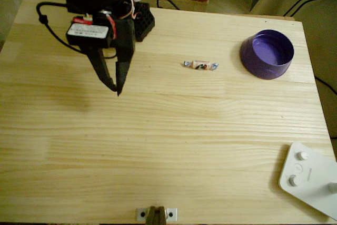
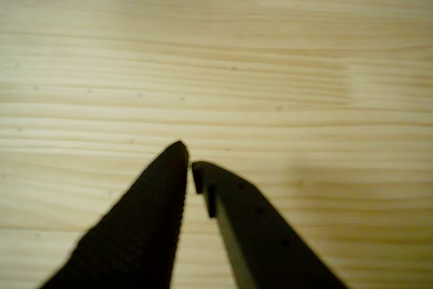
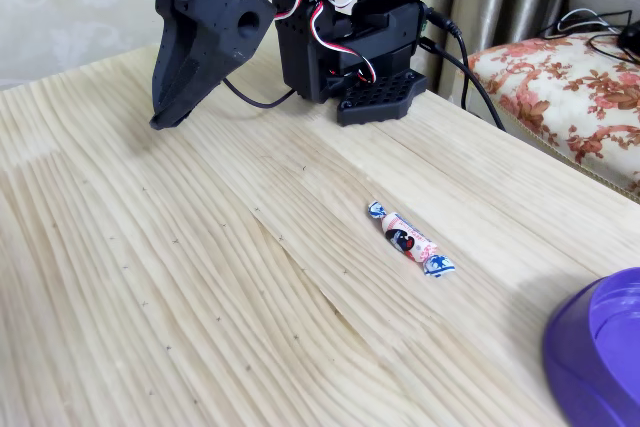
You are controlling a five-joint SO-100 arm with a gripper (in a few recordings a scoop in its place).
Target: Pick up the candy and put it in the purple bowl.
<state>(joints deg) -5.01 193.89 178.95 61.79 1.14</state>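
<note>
The black gripper (image 1: 116,87) is seen in the overhead view at the far left of the pine table (image 1: 158,146), its 2 fingers tapering to tips that nearly meet, with nothing between them; in the wrist view the gripper (image 2: 189,160) is shown with only a thin slit of bare wood between the tips. The candy (image 1: 200,65) lies flat on the table, well to the right of the gripper and apart from it. The purple bowl (image 1: 267,54) stands upright further right, near the candy but not touching it. In the fixed view the candy (image 3: 410,238) lies between the arm's base (image 3: 350,37) and the bowl. A flat white device with knobs (image 1: 310,178) rests at the near right corner.
</note>
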